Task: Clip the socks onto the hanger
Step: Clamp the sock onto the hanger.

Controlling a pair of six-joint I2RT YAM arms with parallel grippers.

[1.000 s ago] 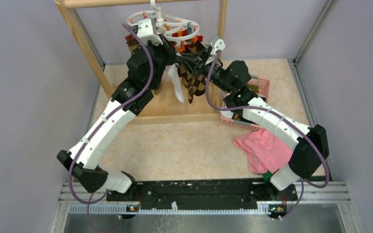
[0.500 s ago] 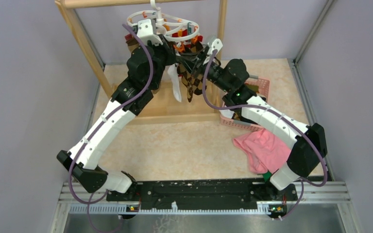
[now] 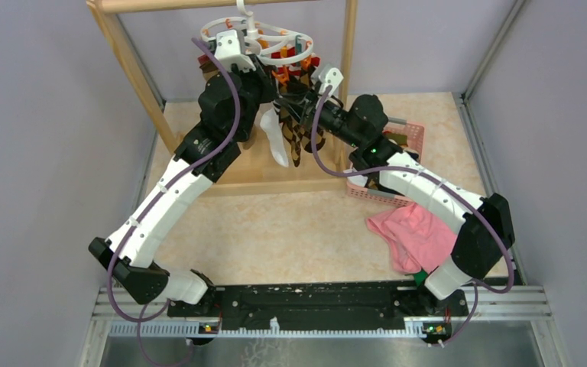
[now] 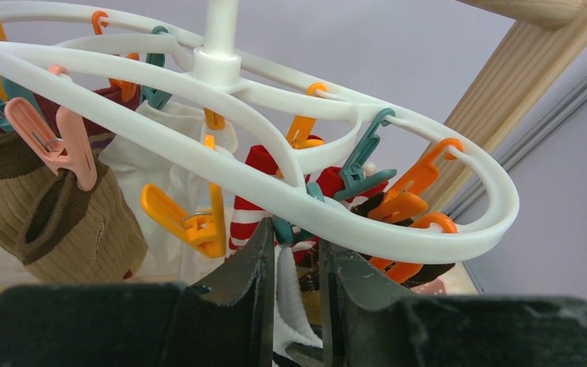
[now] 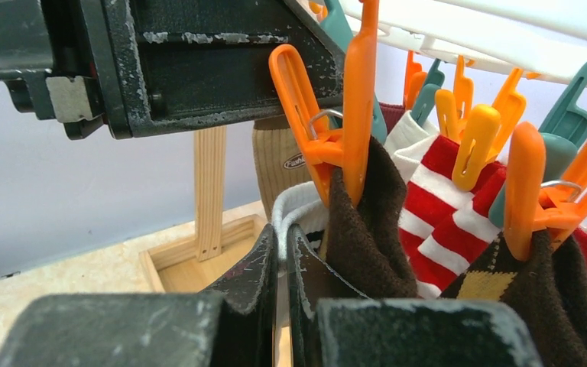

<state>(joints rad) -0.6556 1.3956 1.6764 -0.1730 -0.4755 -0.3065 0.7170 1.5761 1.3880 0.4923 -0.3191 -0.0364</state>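
The white oval hanger (image 3: 258,34) hangs from the wooden rack, and several socks are clipped to it. In the left wrist view my left gripper (image 4: 294,245) sits under the ring (image 4: 428,229), its jaws closed on a teal clip (image 4: 283,229), with a white sock (image 4: 294,306) between the fingers. My right gripper (image 5: 281,233) is shut on that white sock's cuff (image 5: 294,200), just below the left gripper. Beside it hang a dark brown sock (image 5: 367,229), a red-white striped sock (image 5: 451,214) and an argyle sock (image 5: 497,283). The white sock (image 3: 274,141) dangles below both grippers.
The wooden rack (image 3: 134,61) frames the hanger, with its base tray below. A pink basket (image 3: 409,138) stands to the right, a pink cloth (image 3: 420,233) lies in front of it, and a bit of green cloth (image 3: 422,275) lies by the right arm's base. A brown ribbed sock (image 4: 69,222) hangs at the hanger's left.
My right gripper has moved slightly down with the white sock's cuff. The hanging white sock has swung left. The left arm has stayed in place.
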